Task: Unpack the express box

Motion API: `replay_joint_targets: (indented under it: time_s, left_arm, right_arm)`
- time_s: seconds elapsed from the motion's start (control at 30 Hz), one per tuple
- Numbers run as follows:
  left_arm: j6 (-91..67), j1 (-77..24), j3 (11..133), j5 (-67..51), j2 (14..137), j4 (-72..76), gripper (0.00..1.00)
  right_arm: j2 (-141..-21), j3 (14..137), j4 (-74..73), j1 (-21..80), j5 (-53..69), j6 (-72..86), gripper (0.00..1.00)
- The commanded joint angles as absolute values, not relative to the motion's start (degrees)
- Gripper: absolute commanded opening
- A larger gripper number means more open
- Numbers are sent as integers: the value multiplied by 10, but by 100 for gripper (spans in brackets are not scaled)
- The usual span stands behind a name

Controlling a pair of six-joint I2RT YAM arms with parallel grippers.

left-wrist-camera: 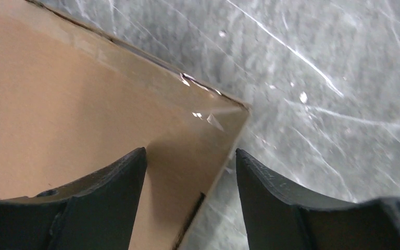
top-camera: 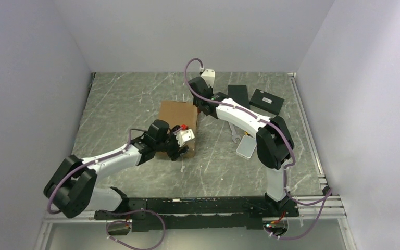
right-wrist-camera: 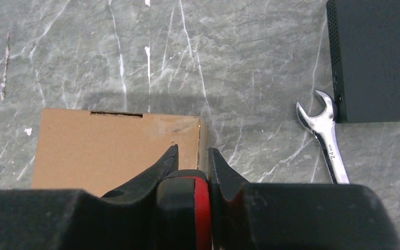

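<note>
**Item 1, left gripper (left-wrist-camera: pixel 190 152).** The jaws are spread and nothing is clasped. One corner of the express box (left-wrist-camera: pixel 57 104) is straddled: one finger (left-wrist-camera: pixel 109 198) is seen over the cardboard, the other over the table (left-wrist-camera: pixel 333 78). Contact with the cardboard cannot be told.

**Item 2, right gripper (right-wrist-camera: pixel 194 151).** The fingers are clenched on a black-and-red object (right-wrist-camera: pixel 187 208), whose kind cannot be told. In the top view the gripper is held at the box's 1 o'clock corner.

**Item 3, express box.** Brown cardboard with the lid lying flat, laid at the table's centre. The left gripper is found at its 5 o'clock corner.

**Item 4, wrench (right-wrist-camera: pixel 327 138).** Silver and open-ended, laid on the table at 3 o'clock of the express box and apart from it. Its head is just beside a black box (right-wrist-camera: pixel 377 57).

**Item 5, second black box (top-camera: pixel 266 102).** Placed at 2 o'clock of the express box, beside the first.

**Item 6, clear plastic tub (top-camera: pixel 246 147).** Placed at 4 o'clock of the express box and partly hidden by the right arm.
</note>
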State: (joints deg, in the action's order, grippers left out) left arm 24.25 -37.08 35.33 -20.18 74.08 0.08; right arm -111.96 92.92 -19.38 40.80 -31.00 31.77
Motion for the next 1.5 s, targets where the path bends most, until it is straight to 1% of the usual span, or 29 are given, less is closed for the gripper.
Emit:
replay_joint_targets:
  time_s: [0.0,0.17,0.4,0.93,1.47]
  left_arm:
    - [222,-375,374,-159,788,88,67]
    - [179,-377,379,-134,815,129,58]
    - [162,-377,379,-105,822,133,54]
    - [132,-377,396,-77,837,126,51]
    - [117,-378,400,-45,839,124,48]
  right_arm:
    - [-1104,937,-197,407,-313,326,0]
    - [-1103,937,-203,414,-317,330,0]
    - [-1105,945,-221,418,-318,330,0]
    - [-1089,936,-259,456,-337,356,0]
    - [-1037,865,-262,483,-326,382,0]
